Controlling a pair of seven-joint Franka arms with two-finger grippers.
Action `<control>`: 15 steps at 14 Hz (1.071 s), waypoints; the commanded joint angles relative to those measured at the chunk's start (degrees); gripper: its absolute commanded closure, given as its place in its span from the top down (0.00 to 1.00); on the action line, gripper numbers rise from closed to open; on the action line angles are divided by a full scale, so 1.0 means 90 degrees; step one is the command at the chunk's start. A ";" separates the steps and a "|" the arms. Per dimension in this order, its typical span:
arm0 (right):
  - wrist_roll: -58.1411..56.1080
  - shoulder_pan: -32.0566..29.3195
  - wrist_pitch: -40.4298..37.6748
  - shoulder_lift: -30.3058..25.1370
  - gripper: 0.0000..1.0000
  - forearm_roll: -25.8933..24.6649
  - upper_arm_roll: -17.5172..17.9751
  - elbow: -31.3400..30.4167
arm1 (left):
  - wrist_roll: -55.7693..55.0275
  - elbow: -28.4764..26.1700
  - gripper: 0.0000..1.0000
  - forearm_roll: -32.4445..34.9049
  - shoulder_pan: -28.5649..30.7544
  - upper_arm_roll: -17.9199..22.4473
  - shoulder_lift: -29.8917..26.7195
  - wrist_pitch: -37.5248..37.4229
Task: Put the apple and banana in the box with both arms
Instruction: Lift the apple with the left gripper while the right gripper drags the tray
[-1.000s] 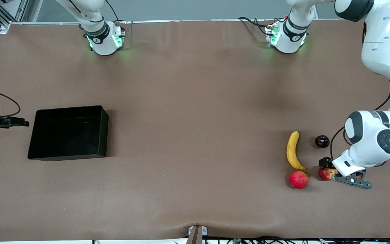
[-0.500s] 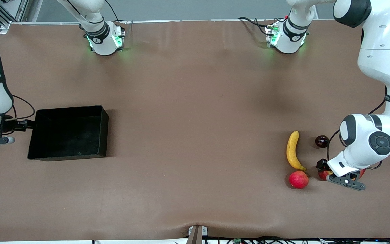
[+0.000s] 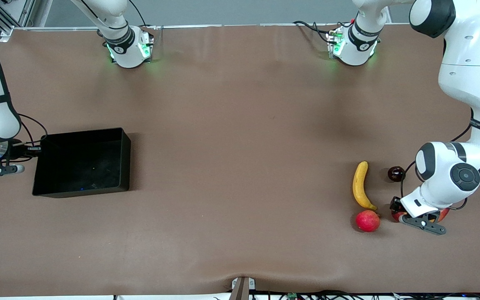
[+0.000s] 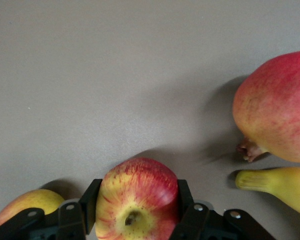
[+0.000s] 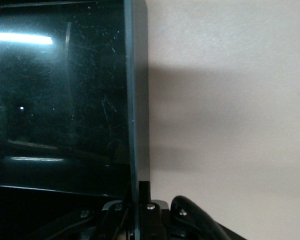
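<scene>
Left hand on the apple, right hand on the box wall

The apple (image 4: 136, 199) sits on the bench (image 3: 240, 146) at the left arm's end, the left hand (image 4: 135, 212) clamped on its two sides. The banana (image 3: 361, 185) lies at its 10 o'clock in the front view. The right hand (image 5: 137, 210) pinches the box (image 3: 82, 162) wall. No writing is legible.

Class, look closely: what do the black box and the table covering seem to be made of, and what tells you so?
The box looks like glossy hard plastic: its thin straight walls mirror lights and show fine scratches in the right wrist view. The table covering looks like a matte brown sheet, perhaps vinyl or paper: it has faint ripples and no shine.
</scene>
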 commanded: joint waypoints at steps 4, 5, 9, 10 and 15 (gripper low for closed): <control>0.0023 0.0096 -0.1983 -0.0475 0.00 0.0781 0.0518 0.0542 | 0.0018 -0.0202 0.00 0.0094 0.0061 -0.0175 -0.0956 -0.0744; -0.0035 0.0106 -0.2664 -0.0475 0.00 0.1268 0.0557 0.0795 | -0.0002 -0.0358 0.00 0.0084 0.0051 -0.0185 -0.1240 -0.0843; 0.0159 0.0973 -0.3238 -0.0747 0.00 0.1586 0.0538 0.1120 | -0.0449 -0.1363 0.00 0.0054 0.0051 -0.0370 -0.2626 -0.1302; 0.0634 0.1217 -0.3247 -0.0826 0.00 0.1586 0.0538 0.1120 | -0.0616 -0.1559 0.00 0.0054 0.0051 -0.0496 -0.2919 -0.1409; 0.3377 0.2827 -0.2995 -0.1002 0.00 0.1644 0.0548 0.1149 | -0.2166 -0.1737 0.00 -0.0229 0.0051 -0.1453 -0.3615 -0.2308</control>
